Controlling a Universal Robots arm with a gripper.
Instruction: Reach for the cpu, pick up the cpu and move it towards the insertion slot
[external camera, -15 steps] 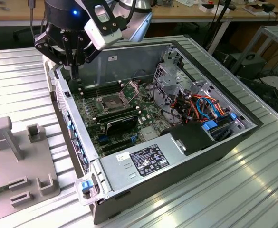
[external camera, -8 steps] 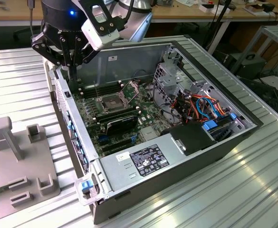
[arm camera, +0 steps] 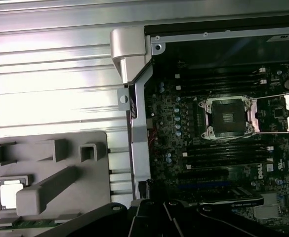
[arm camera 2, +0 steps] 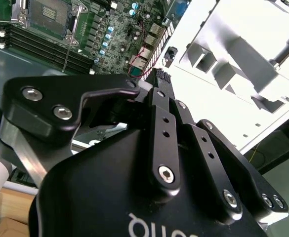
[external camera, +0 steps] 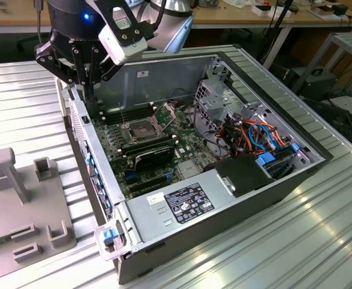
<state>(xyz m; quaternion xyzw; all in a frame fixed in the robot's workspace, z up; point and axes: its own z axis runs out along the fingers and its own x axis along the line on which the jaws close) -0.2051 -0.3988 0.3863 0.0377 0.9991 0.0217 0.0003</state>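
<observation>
The cpu is a pale square chip lying flat in a pocket of the grey fixture plate, outside the computer case. The insertion slot sits on the green motherboard inside the open case, a square socket with a silver frame and a dark centre. Both wrist views also take in the insertion slot. My gripper hangs above the case's side wall, between the fixture and the slot, well above both. Seen in the second wrist view, the gripper is shut with nothing in it.
The open case holds memory slots, a black card, a drive cage, coloured cables and a power supply. The fixture plate carries upright grey blocks. Everything rests on a ribbed metal table.
</observation>
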